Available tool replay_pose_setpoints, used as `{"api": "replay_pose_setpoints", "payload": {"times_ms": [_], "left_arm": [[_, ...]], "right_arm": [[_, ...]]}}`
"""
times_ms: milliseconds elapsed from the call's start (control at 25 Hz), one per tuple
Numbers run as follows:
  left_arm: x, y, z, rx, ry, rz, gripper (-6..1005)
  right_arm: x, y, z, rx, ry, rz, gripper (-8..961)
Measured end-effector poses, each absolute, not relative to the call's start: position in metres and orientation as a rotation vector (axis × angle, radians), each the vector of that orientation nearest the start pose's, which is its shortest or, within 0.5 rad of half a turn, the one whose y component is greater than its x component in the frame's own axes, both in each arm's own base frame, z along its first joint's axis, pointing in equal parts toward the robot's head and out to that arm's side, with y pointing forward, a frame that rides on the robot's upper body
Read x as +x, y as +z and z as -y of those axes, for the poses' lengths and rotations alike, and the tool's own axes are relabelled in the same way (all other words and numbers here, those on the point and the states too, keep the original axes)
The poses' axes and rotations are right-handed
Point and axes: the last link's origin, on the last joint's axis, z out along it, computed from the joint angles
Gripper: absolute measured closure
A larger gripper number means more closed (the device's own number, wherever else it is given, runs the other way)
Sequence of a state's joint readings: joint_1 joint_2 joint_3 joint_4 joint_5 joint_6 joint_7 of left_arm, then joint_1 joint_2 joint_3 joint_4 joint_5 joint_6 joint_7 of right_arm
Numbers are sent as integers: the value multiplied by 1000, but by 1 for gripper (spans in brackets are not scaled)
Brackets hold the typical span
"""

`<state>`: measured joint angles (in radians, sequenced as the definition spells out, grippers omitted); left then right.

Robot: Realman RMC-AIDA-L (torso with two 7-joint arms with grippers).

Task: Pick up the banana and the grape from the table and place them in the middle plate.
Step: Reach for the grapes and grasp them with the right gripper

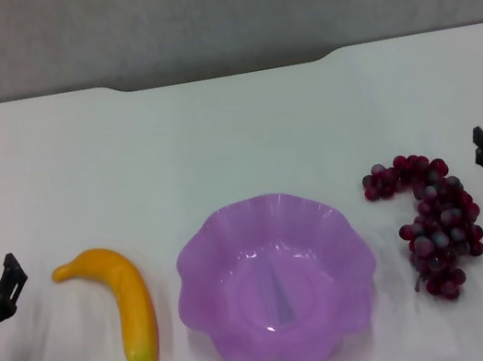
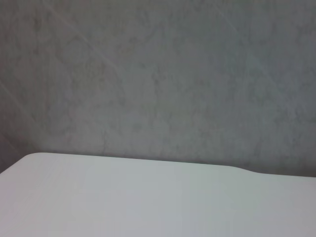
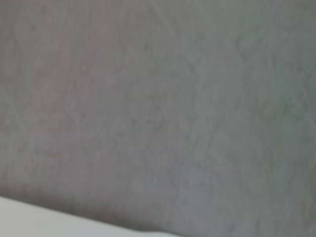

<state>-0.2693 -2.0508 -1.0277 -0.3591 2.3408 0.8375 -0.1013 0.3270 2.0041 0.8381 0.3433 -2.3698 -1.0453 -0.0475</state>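
A plain grey wall (image 1: 211, 8) runs across the far side of the scene in the head view, meeting the white surface below it along a straight line broken by a shallow notch near the middle. The wall's face is mottled and faintly streaked, without markings or fixtures. The left wrist view shows the same grey wall (image 2: 158, 74) filling most of the picture, and the right wrist view shows it (image 3: 158, 98) filling nearly all of the picture.
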Motion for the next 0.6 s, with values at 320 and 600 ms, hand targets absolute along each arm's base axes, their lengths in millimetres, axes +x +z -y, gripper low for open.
{"api": "replay_pose_setpoints", "payload": {"times_ms": [320, 600], "left_arm": [[-380, -21, -303, -1497, -501, 861, 136], [-382, -21, -302, -1495, -494, 864, 138]], "right_arm": [[339, -12, -314, -1690, 539, -414, 49], [336, -19, -317, -1713, 525, -439, 52]]}}
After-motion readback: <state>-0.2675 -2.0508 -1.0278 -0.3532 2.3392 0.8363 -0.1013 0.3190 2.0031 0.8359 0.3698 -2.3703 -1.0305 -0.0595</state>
